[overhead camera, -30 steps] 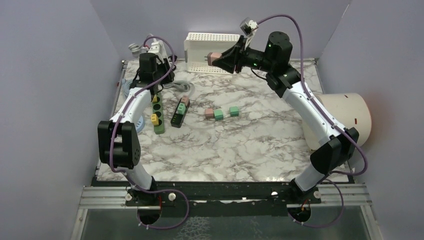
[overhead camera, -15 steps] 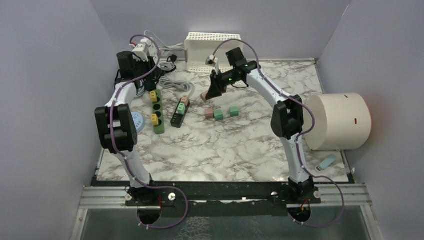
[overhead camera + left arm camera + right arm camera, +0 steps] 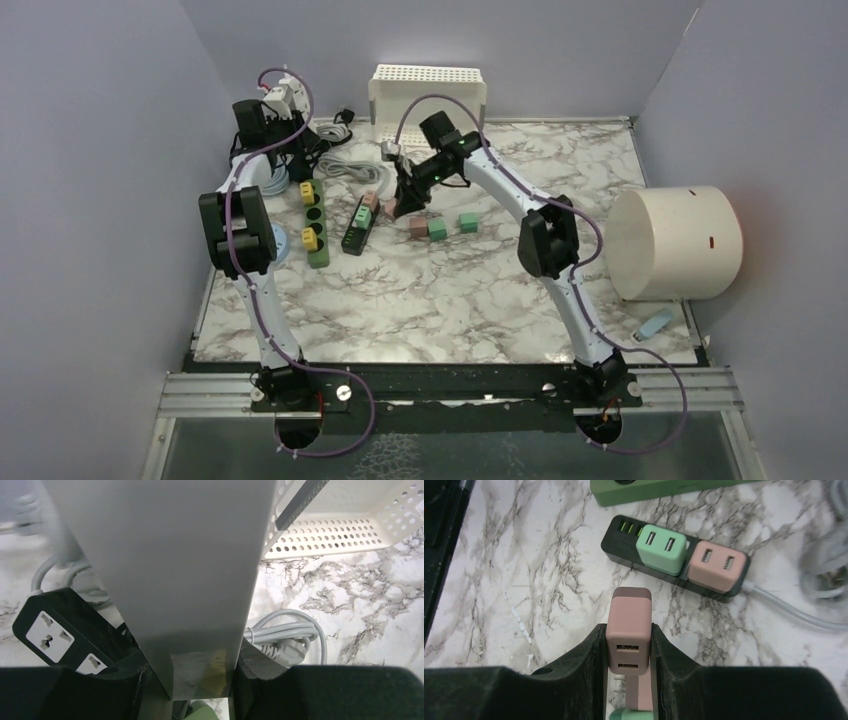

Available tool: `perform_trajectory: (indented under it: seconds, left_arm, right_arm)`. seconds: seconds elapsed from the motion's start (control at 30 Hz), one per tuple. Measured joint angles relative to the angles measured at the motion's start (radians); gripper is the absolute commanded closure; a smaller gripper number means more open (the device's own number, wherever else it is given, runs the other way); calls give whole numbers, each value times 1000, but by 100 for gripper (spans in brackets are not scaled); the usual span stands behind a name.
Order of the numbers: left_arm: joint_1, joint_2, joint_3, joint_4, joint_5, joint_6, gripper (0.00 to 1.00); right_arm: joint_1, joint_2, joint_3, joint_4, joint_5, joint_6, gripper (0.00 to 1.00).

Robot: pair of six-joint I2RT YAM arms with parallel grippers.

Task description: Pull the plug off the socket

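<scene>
- Although contact with the tabletop [image 3: 524, 580] cannot be told, the right gripper [image 3: 628, 630] is closed narrowly on a pink plug [image 3: 629, 615], one finger against each side.
- Pink plug: out of any socket, just right of the black power strip [image 3: 611, 547], apart from it.
- Black power strip: green charger [image 3: 661, 547] and pink charger [image 3: 718, 566] seated side by side.
- Left gripper [image 3: 192, 675]: far left, clamped on a white slab [image 3: 165, 555] filling its gap.

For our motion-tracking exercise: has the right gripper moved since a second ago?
Yes. The right gripper, holding a pink plug, dropped from the white basket down to the black power strip.
</scene>
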Motion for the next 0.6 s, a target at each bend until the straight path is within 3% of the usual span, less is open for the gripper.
perform_trajectory:
  seconds: [0.13, 0.23, 0.27, 0.43, 0.6]
  left_arm:
    - [0, 11, 8, -23, 1, -5, 57]
    - [-1, 16, 8, -31, -9, -7, 14]
    - [-2, 17, 9, -29, -14, -3, 5]
    - [0, 17, 25, -23, -44, -16, 1]
    - [2, 11, 19, -24, -88, -15, 1]
  right_arm:
    - [40, 80, 0, -45, 37, -45, 99]
    - [58, 116, -1, -72, 66, -73, 99]
    - [60, 121, -1, -78, 72, -82, 99]
    - [60, 123, 0, -97, 105, -119, 97]
    - [58, 124, 0, -118, 152, -142, 77]
